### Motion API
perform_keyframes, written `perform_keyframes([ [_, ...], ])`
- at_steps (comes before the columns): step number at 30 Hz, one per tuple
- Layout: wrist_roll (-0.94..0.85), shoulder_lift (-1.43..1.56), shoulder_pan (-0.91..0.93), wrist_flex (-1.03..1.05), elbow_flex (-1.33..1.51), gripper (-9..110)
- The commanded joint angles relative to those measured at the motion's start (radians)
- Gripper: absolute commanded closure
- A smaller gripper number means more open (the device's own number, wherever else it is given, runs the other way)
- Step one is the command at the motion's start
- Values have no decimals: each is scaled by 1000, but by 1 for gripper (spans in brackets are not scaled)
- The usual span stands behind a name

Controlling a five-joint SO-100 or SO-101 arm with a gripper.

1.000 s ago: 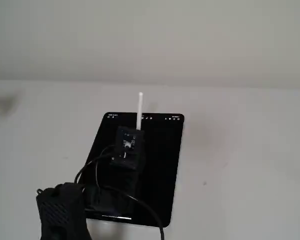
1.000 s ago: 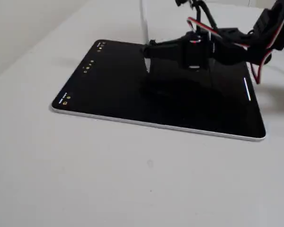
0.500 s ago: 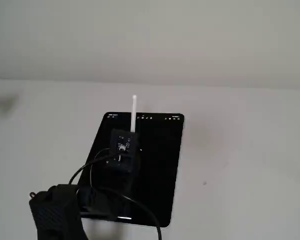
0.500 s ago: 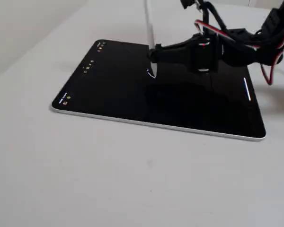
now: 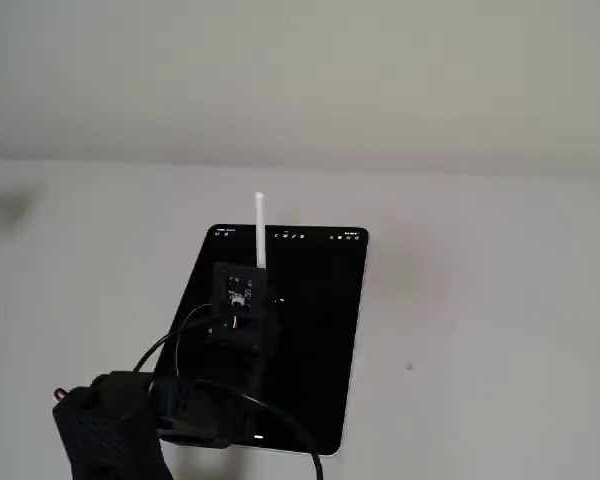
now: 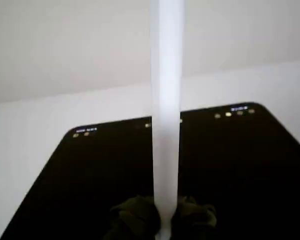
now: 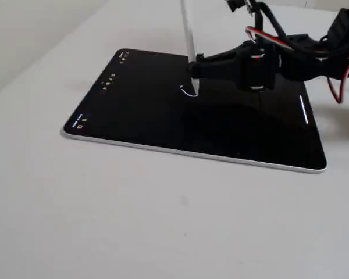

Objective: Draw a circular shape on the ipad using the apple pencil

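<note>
Apple pencil (image 7: pixel 188 35) stands nearly upright at frame centre, pinched between the fingers (image 7: pixel 199 68), its tip on the ipad (image 7: pixel 139 110) beside a short white curved stroke (image 7: pixel 188 92).

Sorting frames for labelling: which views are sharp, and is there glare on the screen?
Wrist view: soft, pencil overexposed and blurred. In a fixed view the ipad looks dim and flat. In a fixed view the white stroke is sharpest, beside a bright streak.
</note>
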Motion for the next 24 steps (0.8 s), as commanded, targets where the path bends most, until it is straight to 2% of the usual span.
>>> perform_keyframes([
  [1,-40,6,29,-14,0,101],
  [24,-141,-114,95,-14,-126,101],
])
